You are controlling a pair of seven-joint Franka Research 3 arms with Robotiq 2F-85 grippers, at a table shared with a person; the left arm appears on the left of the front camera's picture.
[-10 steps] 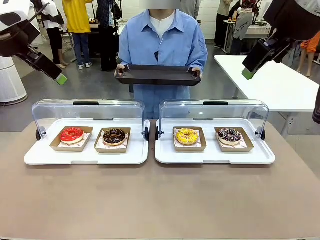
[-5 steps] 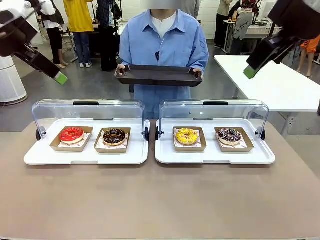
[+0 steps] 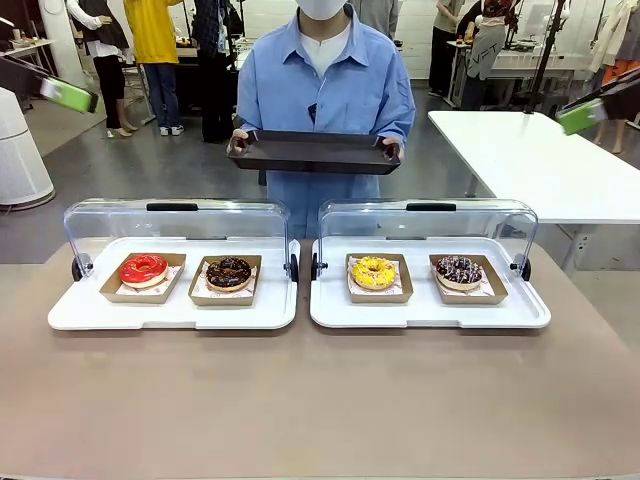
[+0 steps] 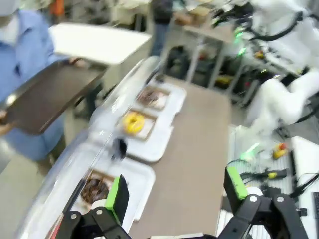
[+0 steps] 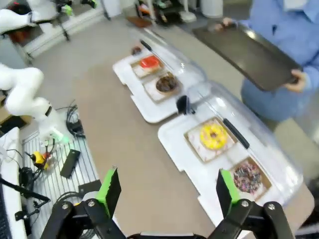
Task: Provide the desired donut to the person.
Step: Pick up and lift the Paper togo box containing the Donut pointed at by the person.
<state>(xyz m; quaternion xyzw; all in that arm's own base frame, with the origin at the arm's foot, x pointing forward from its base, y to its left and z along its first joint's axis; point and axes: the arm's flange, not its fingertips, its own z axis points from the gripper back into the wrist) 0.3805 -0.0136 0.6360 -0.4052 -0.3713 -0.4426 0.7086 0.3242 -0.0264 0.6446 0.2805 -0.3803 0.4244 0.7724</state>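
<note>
In the front view, the left gripper [image 3: 62, 94] pokes in high at the upper left edge, and the right gripper [image 3: 583, 114] pokes in high at the upper right edge. The person [image 3: 325, 90] at the top middle holds a dark tray [image 3: 315, 152] with both hands. In the middle, white trays [image 3: 175, 315] on the bench [image 3: 320, 400] hold a red donut [image 3: 144, 268], brown donut [image 3: 229, 271], yellow donut [image 3: 373, 271] and sprinkle donut [image 3: 459, 268]. In the left wrist view, the left gripper's fingers [image 4: 118, 198] spread wide at the bottom and hold nothing. In the right wrist view, the right gripper looks the same.

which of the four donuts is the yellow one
The yellow donut, in the left box of the right tray. The other three are the red donut, the chocolate donut and the dark sprinkled donut.
</note>
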